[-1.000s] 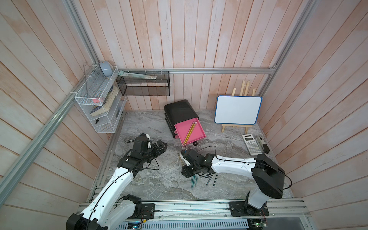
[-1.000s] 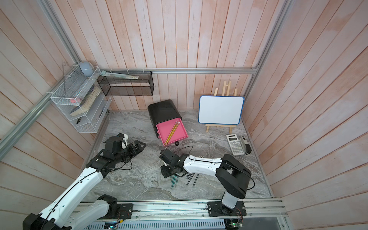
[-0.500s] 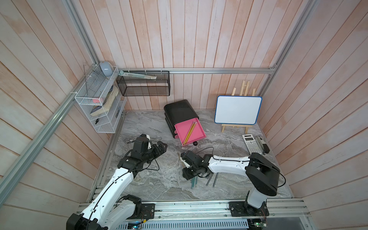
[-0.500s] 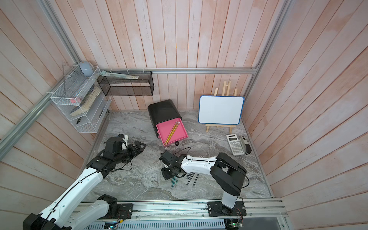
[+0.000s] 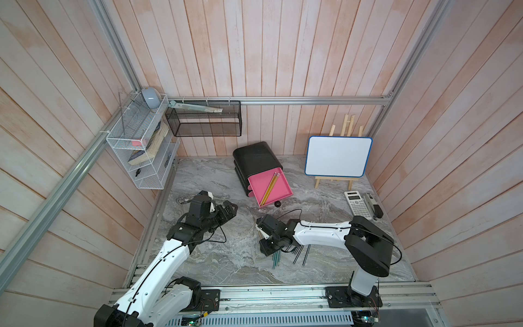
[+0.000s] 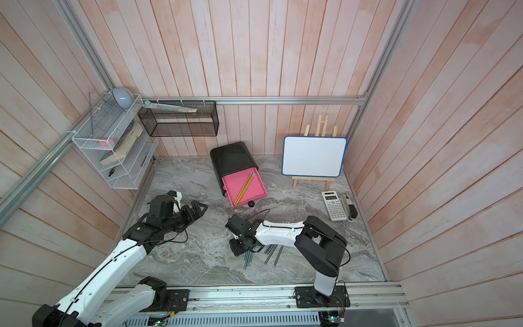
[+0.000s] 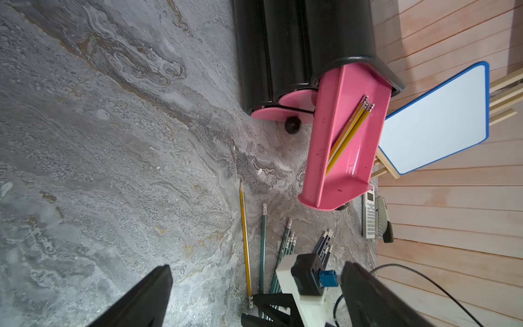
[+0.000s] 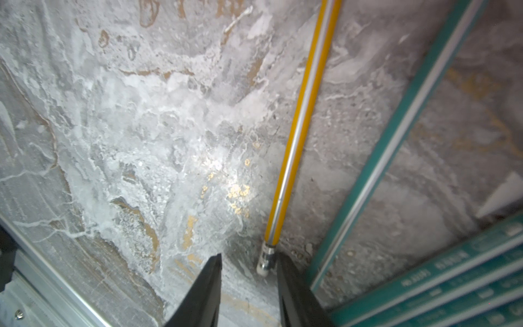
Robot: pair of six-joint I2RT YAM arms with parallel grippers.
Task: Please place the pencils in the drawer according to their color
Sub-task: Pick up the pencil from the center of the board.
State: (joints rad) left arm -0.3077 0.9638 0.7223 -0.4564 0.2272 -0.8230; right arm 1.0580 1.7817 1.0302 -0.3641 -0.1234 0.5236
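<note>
The drawer cabinet (image 5: 254, 157) is black, and its top pink drawer (image 5: 281, 191) is pulled out with yellow pencils (image 5: 270, 184) lying in it. One yellow pencil (image 8: 300, 127) lies on the marble. My right gripper (image 8: 249, 257) stands open over its eraser end, which sits close to one finger, and the jaws are narrow. Teal-green pencils (image 7: 285, 249) and dark pencils (image 7: 324, 246) lie beside it, partly under the right arm. My left gripper (image 7: 256, 267) hovers wide open and empty, left of the pile (image 5: 230, 211).
A whiteboard on an easel (image 5: 338, 160) stands at the back right, with a calculator (image 5: 358, 203) and a grey stapler (image 5: 373, 205) in front of it. A white wire rack (image 5: 141, 147) and a black mesh basket (image 5: 203, 121) hang on the walls.
My right arm has drawn in a little, and its gripper has settled lower at the yellow pencil's eraser end with the jaws slightly narrower. The left arm has not moved.
</note>
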